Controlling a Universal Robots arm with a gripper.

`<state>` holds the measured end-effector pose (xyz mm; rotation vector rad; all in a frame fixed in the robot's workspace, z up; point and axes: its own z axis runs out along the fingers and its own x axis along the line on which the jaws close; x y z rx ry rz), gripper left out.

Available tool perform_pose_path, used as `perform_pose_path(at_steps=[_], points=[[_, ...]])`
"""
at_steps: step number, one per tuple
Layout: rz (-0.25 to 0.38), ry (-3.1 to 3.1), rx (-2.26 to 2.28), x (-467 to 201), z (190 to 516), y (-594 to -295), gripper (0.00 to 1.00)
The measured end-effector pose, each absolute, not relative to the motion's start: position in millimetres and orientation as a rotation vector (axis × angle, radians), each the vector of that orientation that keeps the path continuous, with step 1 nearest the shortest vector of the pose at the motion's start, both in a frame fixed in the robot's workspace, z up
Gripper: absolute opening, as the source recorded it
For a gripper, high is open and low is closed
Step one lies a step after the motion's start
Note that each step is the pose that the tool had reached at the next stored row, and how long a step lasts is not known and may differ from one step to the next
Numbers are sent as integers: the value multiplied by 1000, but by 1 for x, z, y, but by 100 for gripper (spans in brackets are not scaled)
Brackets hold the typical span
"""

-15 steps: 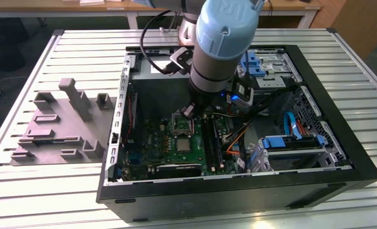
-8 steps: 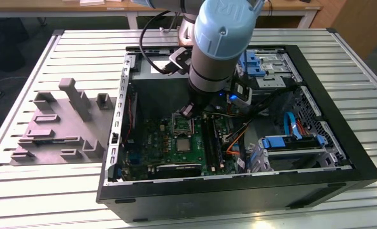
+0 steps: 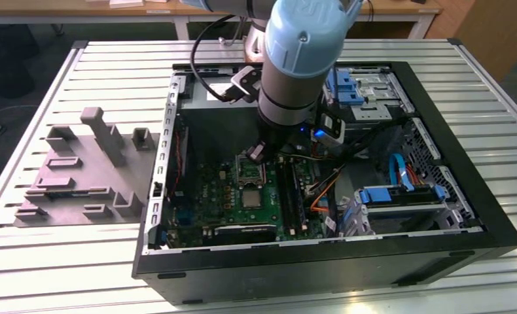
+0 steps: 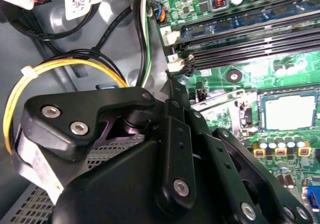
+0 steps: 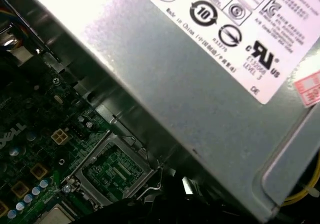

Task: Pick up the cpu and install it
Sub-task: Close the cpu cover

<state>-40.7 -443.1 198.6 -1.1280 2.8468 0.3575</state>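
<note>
One hand [image 3: 256,154] low over motherboard [image 3: 241,196], beside cpu [image 4: 290,112].

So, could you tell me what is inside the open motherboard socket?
Only a bare green contact field shows in the socket; the cpu lies beside it on the board. One socket corner is covered by dark hardware.

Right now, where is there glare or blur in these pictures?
In the first wrist view, the power supply label is washed out and soft; in the second wrist view, the gripper body is dark, the cpu reflects pale; the exterior view shows glare on the table edge.
</note>
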Motion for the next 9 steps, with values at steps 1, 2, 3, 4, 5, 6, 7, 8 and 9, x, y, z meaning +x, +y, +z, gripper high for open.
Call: perform_pose_path(at_steps=[1,2,3,4,5,6,7,8,9], points=[[349,2850,-1129,-41,199,-443,11],[341,2853,-1130,-41,199,-443,11],[333,2855,-1131,-41,199,-443,11],[328,2857,-1132,-41,199,-443,11],[325,2858,-1133,-41,199,-442,11],[322,2859,-1134,-41,200,-442,11],[320,2860,-1134,-41,201,-442,11],[319,2860,-1135,-41,202,-442,11],[319,2860,-1135,-41,202,-441,11]])
